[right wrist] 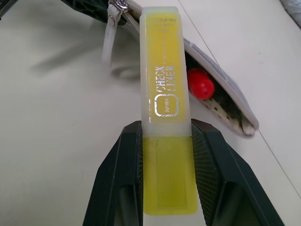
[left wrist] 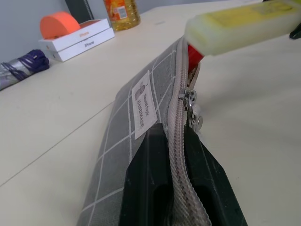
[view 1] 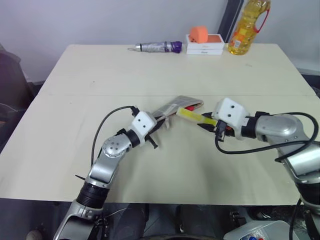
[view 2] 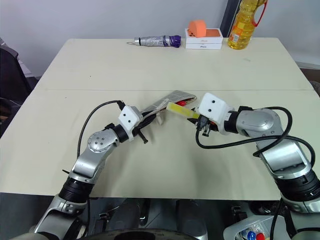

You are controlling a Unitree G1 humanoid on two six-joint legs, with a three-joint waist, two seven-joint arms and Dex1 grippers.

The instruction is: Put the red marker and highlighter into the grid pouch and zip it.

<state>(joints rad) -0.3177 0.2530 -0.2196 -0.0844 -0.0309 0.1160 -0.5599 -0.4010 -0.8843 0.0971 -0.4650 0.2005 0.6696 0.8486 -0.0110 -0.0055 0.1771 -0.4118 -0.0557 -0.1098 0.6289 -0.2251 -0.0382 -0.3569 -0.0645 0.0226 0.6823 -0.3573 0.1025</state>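
The grid pouch (view 1: 176, 106) lay near the middle of the surface (view 1: 165, 165), its open end raised a little. The left gripper (left wrist: 181, 155) had its jaws pressed together on the zipper edge of the pouch, at the closed end. The right gripper (right wrist: 165, 160) was just beside the pouch's open end, and its jaws were pinching the highlighter (right wrist: 164, 108) by its yellow cap. The labelled end of the highlighter pointed at the pouch's mouth, touching or almost touching it. The red marker (right wrist: 201, 83) was already inside the pouch, its red tip showing in the opening. The zipper (left wrist: 181, 108) was open at that end.
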